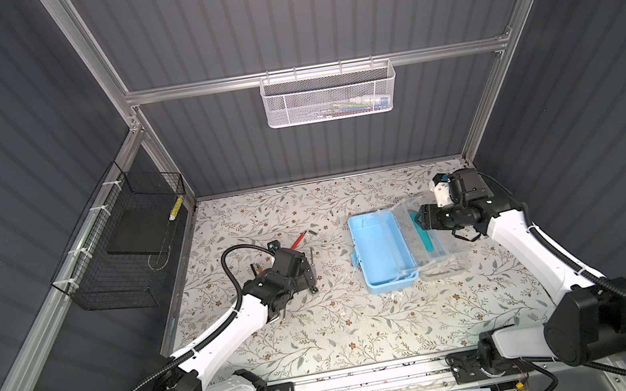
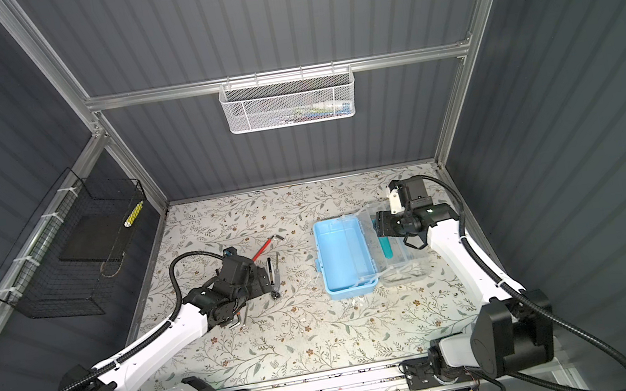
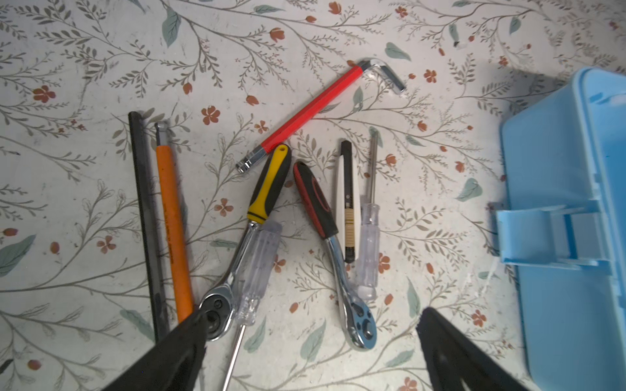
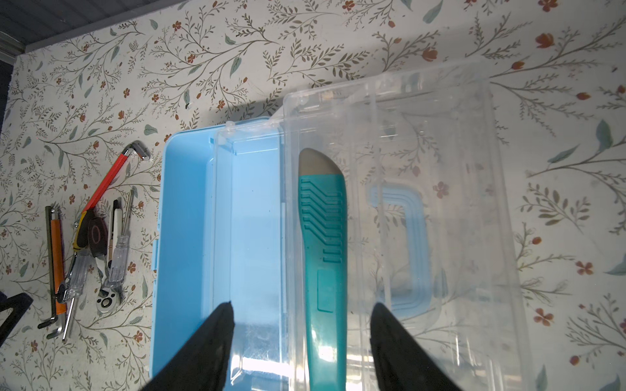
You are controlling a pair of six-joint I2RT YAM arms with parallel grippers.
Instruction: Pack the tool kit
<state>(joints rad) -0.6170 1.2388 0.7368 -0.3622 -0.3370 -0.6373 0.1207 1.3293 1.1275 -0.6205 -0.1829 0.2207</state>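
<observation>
Kit: tool kit [image 1: 378, 252] [image 2: 344, 259] lies open on the flowered table [image 1: 323, 329], right of the middle in both top views; nothing shows loose in the blue base.
Lid: clear lid [image 4: 457, 152] folded out flat beside the base, on the side away from the loose tools.
Knife: teal utility knife [image 4: 323, 237] [image 1: 431, 239] lies lengthwise in the lid.
Right gripper: right gripper [image 4: 301, 304] hangs over the lid, jaws apart, one on each side of the knife, touching nothing.
Left gripper: left gripper [image 3: 313, 315] hangs over the tools, jaws wide, nothing between them.
Tools: red hex key [image 3: 315, 108], orange hex key [image 3: 171, 220], yellow ratchet [image 3: 269, 184], red-black ratchet [image 3: 315, 199] and two clear screwdrivers [image 3: 257, 267] crowd together on the table, just beside the kit's latch side.
</observation>
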